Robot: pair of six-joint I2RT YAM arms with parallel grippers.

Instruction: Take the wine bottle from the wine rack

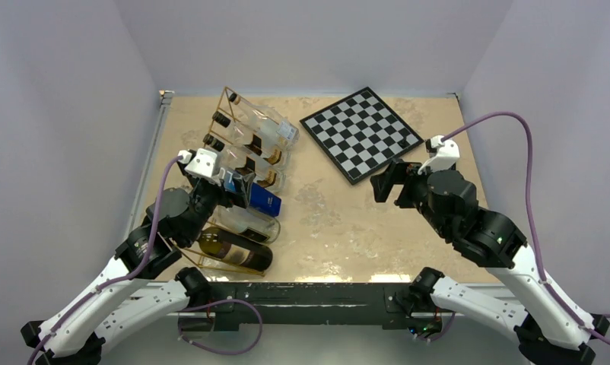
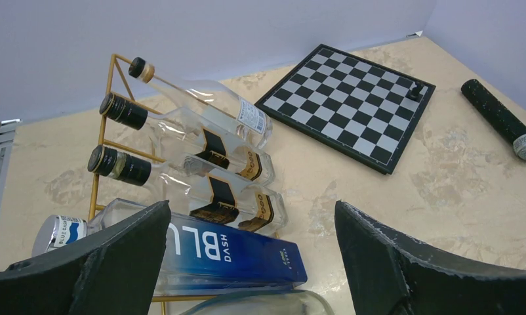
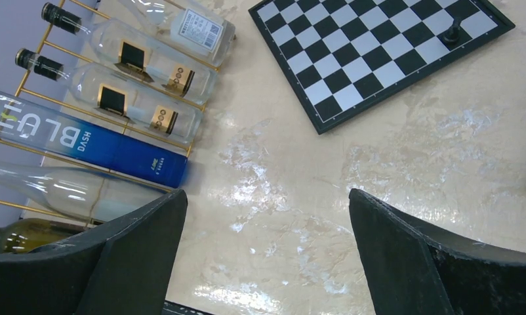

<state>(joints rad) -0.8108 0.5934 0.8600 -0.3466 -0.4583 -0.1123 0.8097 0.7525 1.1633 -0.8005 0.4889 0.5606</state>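
Observation:
The gold wire wine rack (image 1: 226,91) stands at the table's left and holds several bottles lying side by side. A dark olive wine bottle (image 1: 233,251) lies in the nearest slot. Behind it lie a clear bottle (image 1: 245,222), a blue "BLU" bottle (image 1: 260,199) and three clear bottles. My left gripper (image 1: 237,182) is open and empty just above the blue bottle (image 2: 227,252); the rack's upright bar (image 2: 101,134) shows in the left wrist view. My right gripper (image 1: 386,186) is open and empty above bare table (image 3: 267,197), right of the rack. The olive bottle's neck (image 3: 11,236) shows at the right wrist view's left edge.
A black-and-white chessboard (image 1: 360,133) lies at the back centre-right with one dark piece (image 1: 406,143) on it. A black microphone (image 2: 500,118) with a silver head lies on the table to the right of the board. Walls enclose the table on three sides.

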